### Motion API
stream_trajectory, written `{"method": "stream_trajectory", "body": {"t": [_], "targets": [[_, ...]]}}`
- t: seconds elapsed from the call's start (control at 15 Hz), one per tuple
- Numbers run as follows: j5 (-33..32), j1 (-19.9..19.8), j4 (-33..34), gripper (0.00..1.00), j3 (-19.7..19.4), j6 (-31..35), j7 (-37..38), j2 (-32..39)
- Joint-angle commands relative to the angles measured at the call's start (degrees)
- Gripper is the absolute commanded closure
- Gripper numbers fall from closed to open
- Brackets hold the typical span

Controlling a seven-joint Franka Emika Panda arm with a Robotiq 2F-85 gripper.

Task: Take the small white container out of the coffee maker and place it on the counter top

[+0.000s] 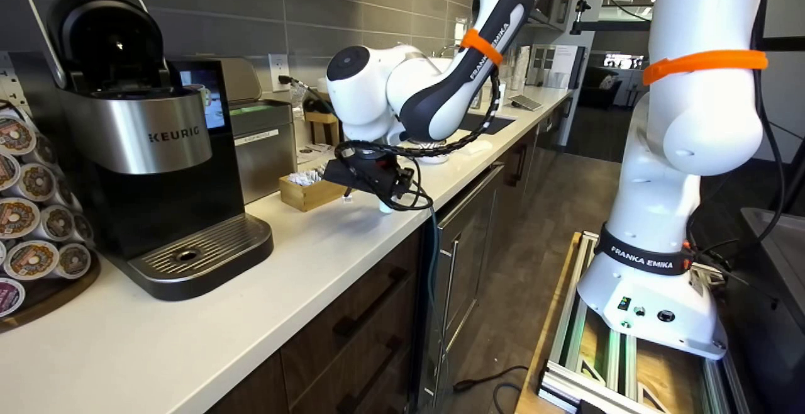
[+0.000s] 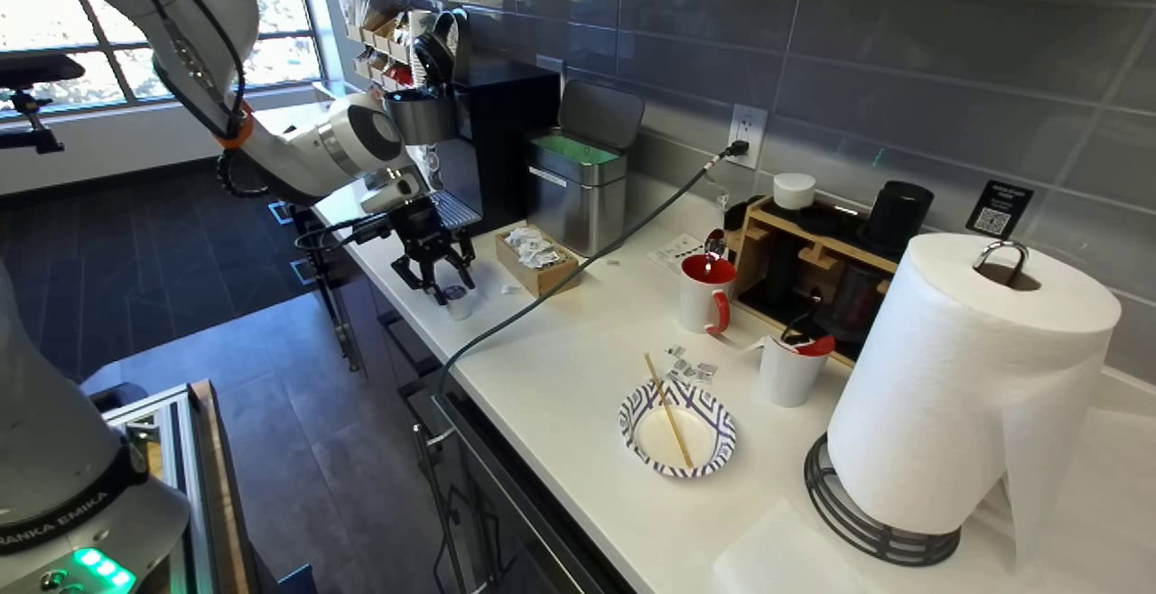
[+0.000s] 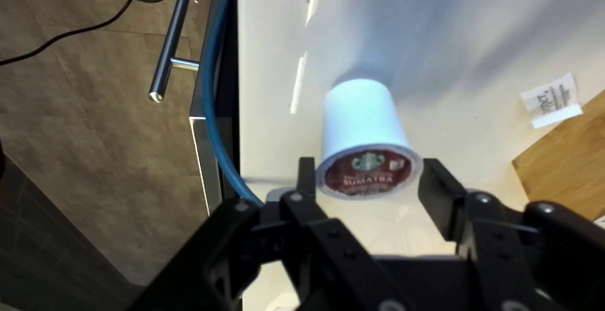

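Observation:
The small white container is a coffee pod with a dark red lid marked "Sumatra". It stands lid-up on the white counter top, near the front edge. The pod also shows in both exterior views. My gripper points down over it, with one finger on each side of the lid rim and very little gap. The fingers look open; whether either touches the rim is unclear. The gripper shows in both exterior views. The coffee maker has its top lid raised; its pod holder's inside is hidden.
A wooden box of packets and a grey bin stand behind the pod. A cable crosses the counter beside it. A mug, bowl and paper towel roll stand farther along. A pod rack adjoins the coffee maker.

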Motion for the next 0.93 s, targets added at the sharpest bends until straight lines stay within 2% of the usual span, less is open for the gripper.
{"method": "stream_trajectory", "body": {"t": [0.0,0.07,0.13,0.27,0.4,0.47,0.87], "targets": [[-0.04,1.44,1.31,0.09,-1.14,0.22,-1.61,1.21],[-0.09,1.6,1.33,0.02,-1.16,0.1,-2.09,0.76],[0.12,1.73,1.15,0.0,-1.1,-0.28,-2.74,-0.29],[1.17,1.83,0.78,0.0,-0.91,-0.67,-4.59,-2.49],[3.53,1.52,-0.63,0.0,-0.55,-0.19,-9.98,-5.91],[3.66,1.01,-2.74,0.0,-0.46,3.31,-15.96,-8.59],[1.02,0.4,-14.72,0.0,-1.67,15.4,-30.19,-27.79]]}}
